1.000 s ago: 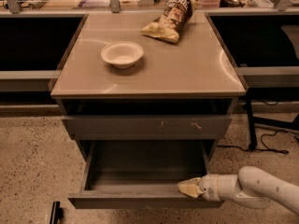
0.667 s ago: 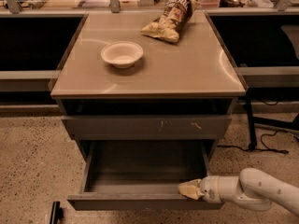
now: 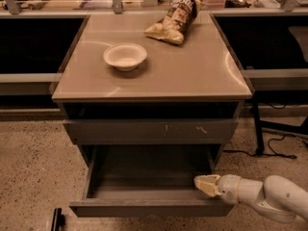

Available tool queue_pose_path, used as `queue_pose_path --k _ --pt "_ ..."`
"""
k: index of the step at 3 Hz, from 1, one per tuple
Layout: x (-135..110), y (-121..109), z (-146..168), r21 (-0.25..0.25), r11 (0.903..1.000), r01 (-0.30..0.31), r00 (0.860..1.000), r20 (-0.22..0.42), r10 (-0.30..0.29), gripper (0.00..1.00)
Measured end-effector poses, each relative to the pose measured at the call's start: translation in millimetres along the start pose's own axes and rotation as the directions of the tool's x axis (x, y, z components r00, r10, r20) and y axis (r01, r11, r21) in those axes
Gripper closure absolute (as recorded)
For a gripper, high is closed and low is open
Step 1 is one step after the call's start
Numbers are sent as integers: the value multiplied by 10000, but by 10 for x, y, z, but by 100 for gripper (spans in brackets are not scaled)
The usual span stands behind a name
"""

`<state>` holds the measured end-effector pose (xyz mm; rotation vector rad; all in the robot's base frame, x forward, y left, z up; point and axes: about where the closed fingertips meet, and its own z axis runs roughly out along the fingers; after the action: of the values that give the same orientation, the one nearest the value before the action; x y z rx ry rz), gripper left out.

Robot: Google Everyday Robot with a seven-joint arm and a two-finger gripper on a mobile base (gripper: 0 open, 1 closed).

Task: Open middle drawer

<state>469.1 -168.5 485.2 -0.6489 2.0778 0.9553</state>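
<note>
The middle drawer (image 3: 149, 208) stands pulled far out of the grey cabinet, its empty inside showing and its plain front near the bottom of the camera view. Above it is the shut top drawer front with pale scratch marks (image 3: 149, 130). The lowest drawer is hidden under the open one. My gripper (image 3: 204, 185), with cream tips on a white arm coming in from the lower right, sits at the open drawer's right front corner, just above its front panel.
A white bowl (image 3: 124, 56) and a chip bag (image 3: 175, 19) lie on the cabinet's top (image 3: 192, 71). Black cables and a table leg (image 3: 257, 129) are on the floor to the right. A dark object (image 3: 57, 219) is at the lower left.
My gripper has shifted slightly up and to the right at the drawer's front corner. The drawer stays open as before.
</note>
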Motion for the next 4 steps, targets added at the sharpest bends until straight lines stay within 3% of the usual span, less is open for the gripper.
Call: queue_pose_path --k 1,4 --pt "-10 2 -40 54 9999 101 9999 110 -101 81" --pt "-10 2 -39 52 9999 101 9999 109 -101 11"
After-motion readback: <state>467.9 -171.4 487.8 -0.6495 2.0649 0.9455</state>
